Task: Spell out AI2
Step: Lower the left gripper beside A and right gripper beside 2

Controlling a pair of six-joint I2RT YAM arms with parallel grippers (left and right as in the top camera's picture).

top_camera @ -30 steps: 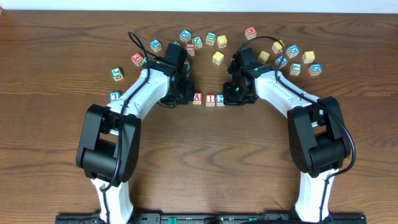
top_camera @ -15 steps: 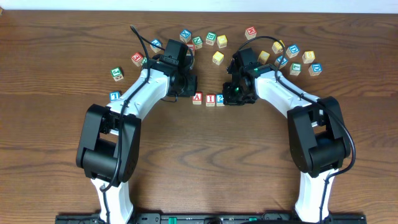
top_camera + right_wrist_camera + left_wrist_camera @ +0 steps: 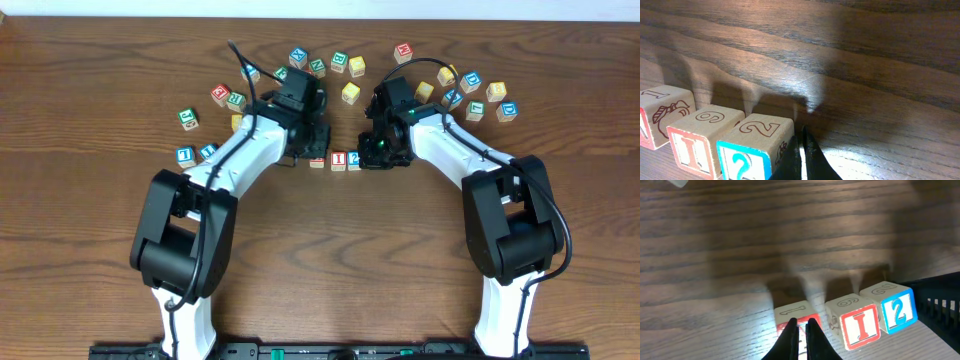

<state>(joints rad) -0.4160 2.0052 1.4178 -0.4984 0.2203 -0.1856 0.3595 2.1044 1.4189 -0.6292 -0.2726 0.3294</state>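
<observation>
Blocks for the word stand in one row on the table (image 3: 320,250), letter faces turned up. The I block (image 3: 858,321) is in the middle, the A block (image 3: 794,316) is just beside it on the left, and the 2 block (image 3: 895,307) touches it on the right. Read left to right, the row already says AI2, so the spelling looks done and only tidying seems to be left.

The left gripper (image 3: 801,330) is low over the A block, on the side away from the I block's row-mate. Its fingers are pressed together and hold nothing. Fingers pinched like this make one narrow tip, which suits nudging a block sideways better than lifting it. A thin seam shows between the A block and the I block, so a small push towards the I block would likely close it.

The right gripper (image 3: 801,150) is at the far end of the row from the I block, hard against the outer side of the 2 block. Its fingers are likewise closed on nothing. There it probably acts as a stop, so that a push from the other end squares the row rather than sliding it along.

The loose blocks (image 3: 350,93) lie scattered well beyond the I block, towards the far edge, and play no part in the word.
</observation>
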